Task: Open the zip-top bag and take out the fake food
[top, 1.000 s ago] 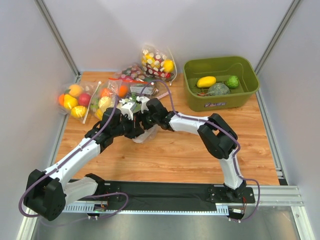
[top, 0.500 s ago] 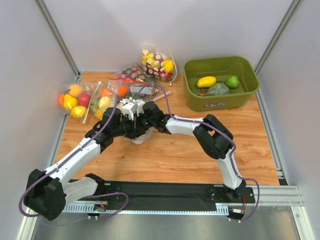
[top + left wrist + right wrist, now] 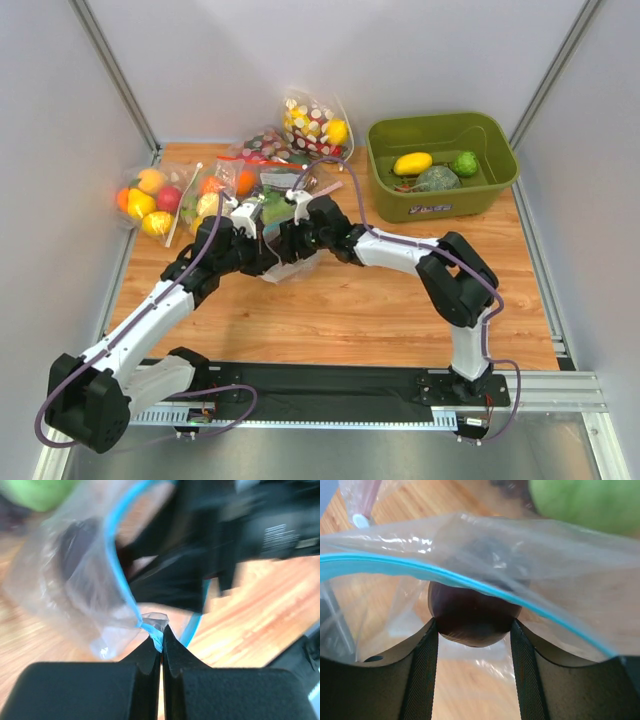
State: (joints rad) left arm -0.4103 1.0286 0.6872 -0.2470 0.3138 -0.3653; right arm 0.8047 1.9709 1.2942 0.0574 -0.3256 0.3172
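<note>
Centrally, left of mid-frame in the top view, the left gripper (image 3: 161, 635) is clenched on the teal-zippered rim of the zip-top bag (image 3: 290, 262). Just to its right, the right gripper (image 3: 474, 630), inside the bag's mouth, grasps a dark purple fake food (image 3: 472, 616) between its fingers.
</note>
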